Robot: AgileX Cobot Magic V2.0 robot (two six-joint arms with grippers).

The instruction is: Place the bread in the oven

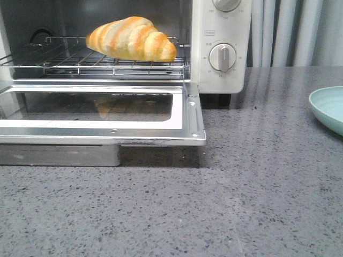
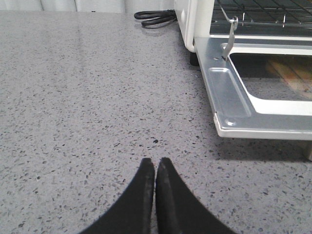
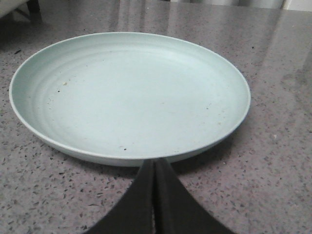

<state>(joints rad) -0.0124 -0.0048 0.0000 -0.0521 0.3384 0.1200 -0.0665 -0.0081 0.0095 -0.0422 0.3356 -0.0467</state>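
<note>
The bread [image 1: 131,38], golden-orange with cream stripes, lies on the wire rack [image 1: 64,63] inside the cream-white oven [image 1: 222,32]. The oven's glass door [image 1: 102,110] hangs open, flat over the counter. The door also shows in the left wrist view [image 2: 234,100], with a reflection of the bread in its glass. My left gripper [image 2: 155,163] is shut and empty, low over the counter, to the left of the door's corner. My right gripper [image 3: 155,163] is shut and empty, at the near rim of a pale green plate [image 3: 129,92]. Neither gripper shows in the front view.
The pale green plate also shows at the right edge of the front view [image 1: 328,107]. A black power cord [image 2: 155,18] lies coiled behind the oven's left side. Grey speckled counter [image 1: 214,203] runs in front of the oven. Curtains [image 1: 300,32] hang behind.
</note>
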